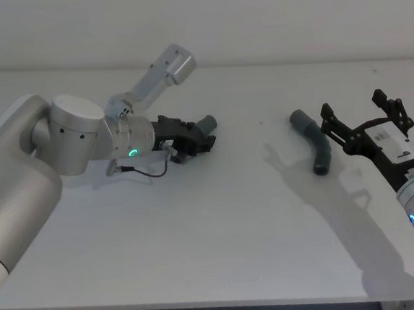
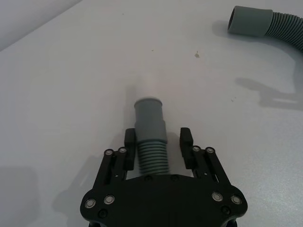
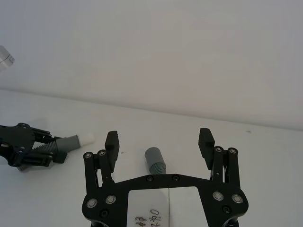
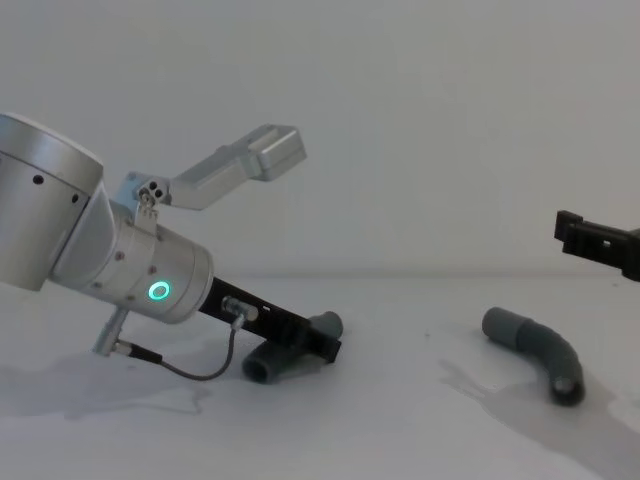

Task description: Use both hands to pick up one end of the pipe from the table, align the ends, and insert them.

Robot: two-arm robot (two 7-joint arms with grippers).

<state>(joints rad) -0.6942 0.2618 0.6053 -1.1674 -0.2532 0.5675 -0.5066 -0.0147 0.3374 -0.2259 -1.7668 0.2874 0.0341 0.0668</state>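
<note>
Two dark grey pipe pieces lie on the white table (image 1: 214, 234). The left piece (image 1: 205, 122) has a narrow collar with a grey tip (image 3: 87, 138). My left gripper (image 1: 195, 138) is low over it. Its fingers (image 2: 130, 142) stand open on either side of the ribbed part (image 2: 152, 158), with a small gap on one side. The right piece (image 1: 315, 142) is bent, and its wider socket collar (image 2: 248, 21) points toward the left piece. My right gripper (image 1: 355, 109) hovers open just right of it, and the collar (image 3: 155, 158) shows between and beyond its fingers.
The table's back edge meets a plain pale wall. Bare table surface (image 1: 249, 144) separates the two pieces. A grey cable (image 1: 150, 173) loops from the left wrist to the left gripper.
</note>
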